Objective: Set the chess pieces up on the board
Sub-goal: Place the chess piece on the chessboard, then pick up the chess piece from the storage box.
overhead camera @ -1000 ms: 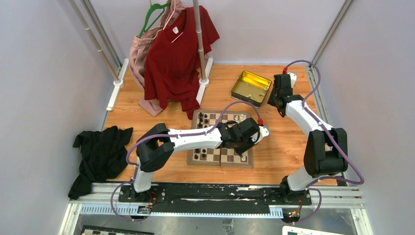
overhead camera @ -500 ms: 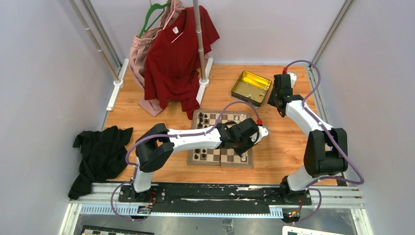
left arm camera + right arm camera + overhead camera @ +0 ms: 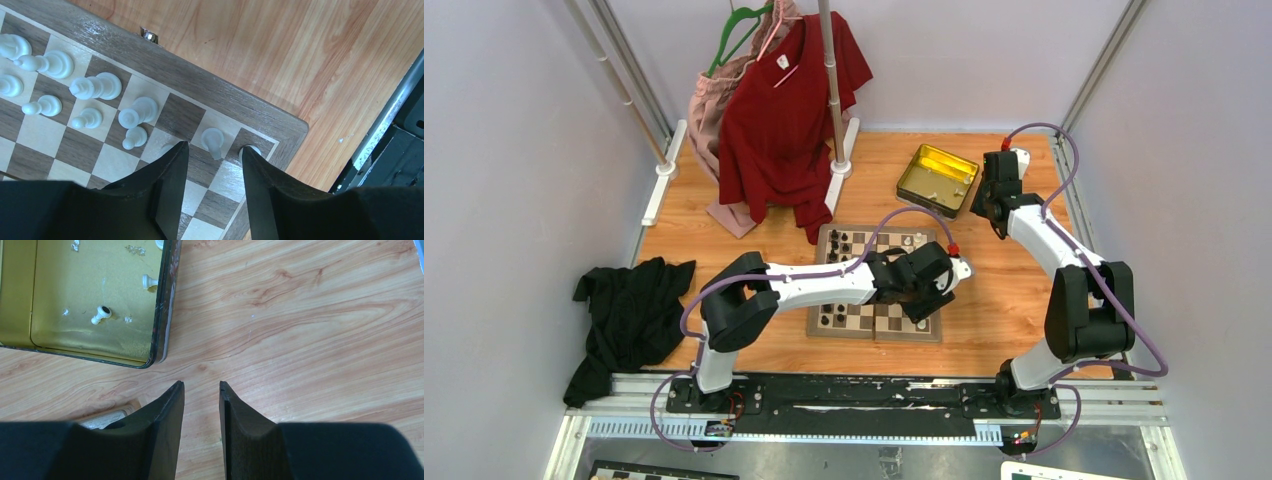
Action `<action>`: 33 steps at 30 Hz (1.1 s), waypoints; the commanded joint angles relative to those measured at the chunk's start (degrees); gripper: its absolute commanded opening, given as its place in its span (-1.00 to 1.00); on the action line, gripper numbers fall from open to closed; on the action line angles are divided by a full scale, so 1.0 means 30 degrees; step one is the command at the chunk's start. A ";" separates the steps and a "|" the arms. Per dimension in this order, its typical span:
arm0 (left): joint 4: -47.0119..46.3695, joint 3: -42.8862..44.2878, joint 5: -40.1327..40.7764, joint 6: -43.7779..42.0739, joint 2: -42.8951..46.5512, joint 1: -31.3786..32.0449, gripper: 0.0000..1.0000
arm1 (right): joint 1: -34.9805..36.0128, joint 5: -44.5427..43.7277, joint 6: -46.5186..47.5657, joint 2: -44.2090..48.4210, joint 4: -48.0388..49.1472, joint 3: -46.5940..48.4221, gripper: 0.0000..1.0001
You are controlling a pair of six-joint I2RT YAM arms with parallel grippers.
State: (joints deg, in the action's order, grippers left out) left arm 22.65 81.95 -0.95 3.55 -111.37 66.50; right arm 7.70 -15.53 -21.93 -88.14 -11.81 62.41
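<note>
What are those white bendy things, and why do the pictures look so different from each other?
Those are two white robot arms, each ending in a two-finger gripper. One picture looks down on both arms from above. The other two come from little cameras on the wrists, so you see the black fingers up close. On the wooden table lie a brown checkered wooden chessboard with small white chess pieces on it, and a shiny gold rectangular tin with a few tiny white pieces inside. The left gripper hangs open over the board's corner, with one white piece standing between its fingers, not gripped. The right gripper is open over bare table near the tin. Neither holds anything.
</note>
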 commanded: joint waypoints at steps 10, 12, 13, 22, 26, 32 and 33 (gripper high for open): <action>0.1991 0.2628 0.3115 -0.0636 0.2834 -0.0111 0.01 | -0.0283 0.0525 0.0917 -0.0745 -0.0479 0.2745 -0.28; 0.2341 0.3046 0.4007 -0.0431 0.3497 -0.0185 0.02 | -0.0268 0.0911 0.1329 -0.1631 -0.1076 0.4088 -0.27; 0.2478 0.3175 0.4554 -0.0310 0.3884 -0.0240 0.03 | -0.0281 0.1109 0.1528 -0.2186 -0.1764 0.4943 -0.26; 0.3024 0.1954 0.5983 0.1708 0.6755 -0.1560 0.10 | -0.0238 0.2020 0.3268 -0.8480 -0.5332 1.3143 -0.21; 0.2937 0.1074 0.6162 0.1804 0.7540 -0.1745 0.11 | -0.0248 0.1692 0.3573 -1.0546 -0.5952 1.5567 -0.21; 0.2725 0.0252 0.5734 0.2277 0.8378 -0.2474 0.14 | -0.0254 0.1460 0.3844 -1.3203 -0.7598 1.9017 -0.21; 0.2694 0.0137 0.5638 0.2339 0.8500 -0.2599 0.15 | -0.0254 0.1383 0.3853 -1.3458 -0.7820 1.9363 -0.21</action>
State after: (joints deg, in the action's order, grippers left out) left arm 31.18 83.48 16.05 8.75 -88.68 60.47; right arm 7.70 -10.41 -11.99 -126.06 -30.15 115.00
